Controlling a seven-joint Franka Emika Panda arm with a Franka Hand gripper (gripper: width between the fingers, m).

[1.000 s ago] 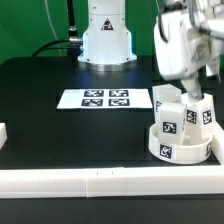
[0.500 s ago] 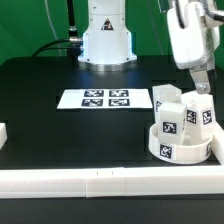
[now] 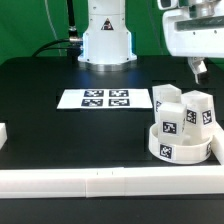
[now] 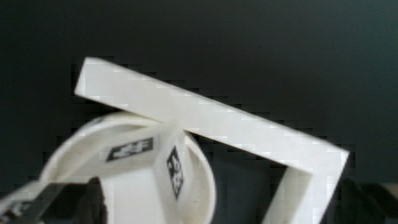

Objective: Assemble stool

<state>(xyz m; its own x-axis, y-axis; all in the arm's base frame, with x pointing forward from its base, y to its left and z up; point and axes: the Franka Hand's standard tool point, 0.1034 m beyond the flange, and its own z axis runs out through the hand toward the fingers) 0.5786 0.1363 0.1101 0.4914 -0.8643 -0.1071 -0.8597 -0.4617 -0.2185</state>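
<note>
Gripper: the gripper [image 3: 199, 69] hangs in the air at the exterior view's upper right, above the stool. Only the dark fingertips [image 3: 200, 68] show below the white wrist body.
Fingers: spread wide and released. Nothing is between them and they touch nothing.
Gap to the stool: the fingertips are clearly above the top of the nearest leg, with dark background between them.
Stool seat: the round white seat [image 3: 180, 148] lies flat on the black table [image 3: 60, 130], near the front rail, at the exterior view's right. A square tag shows on its side wall.
Legs: three stubby white legs stand upright in the seat, close together. The one nearest to the gripper [image 3: 201, 110] is at the exterior view's right, one [image 3: 171, 121] is in front, one [image 3: 166, 97] is behind it.
Wrist view: the seat [image 4: 125, 165] is seen from above as a white ring, with the white rail beside it as a long bright bar. The picture is blurred, so I cannot tell more detail there.
Marker board: the marker board [image 3: 105, 99] lies flat on the table, to the exterior view's left of the stool and apart from it.
Edges: a long white rail [image 3: 110, 183] runs along the front edge, just beside the seat. A small white block [image 3: 3, 133] sits at the exterior view's left edge.
Open room: the table is bare black surface between the marker board and the front rail.
</note>
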